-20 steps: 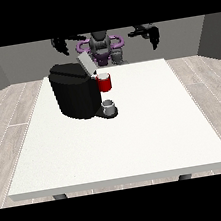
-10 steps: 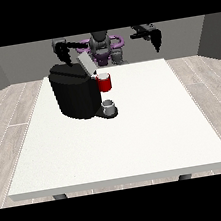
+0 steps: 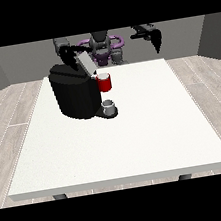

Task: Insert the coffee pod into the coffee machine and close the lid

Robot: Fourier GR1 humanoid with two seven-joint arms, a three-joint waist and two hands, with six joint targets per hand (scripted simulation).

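My hand at the view's left [image 3: 66, 52] is raised just behind the coffee machine [image 3: 75, 94], close to its lid [image 3: 86, 63], which stands tilted up and open; whether the fingers are curled or straight I cannot tell from here, and I see nothing held in it. My hand at the view's right [image 3: 155, 38] hangs high over the table's far right corner, fingers pointing down, also with nothing in it as far as I can see. A small grey thing [image 3: 110, 105] sits at the foot of the machine, below a red thing at the machine [image 3: 105, 82] — I cannot say for sure it is the coffee pod. I judge the step is closing the lid, so I would move my hand at the view's left slowly against the open lid and push it shut.
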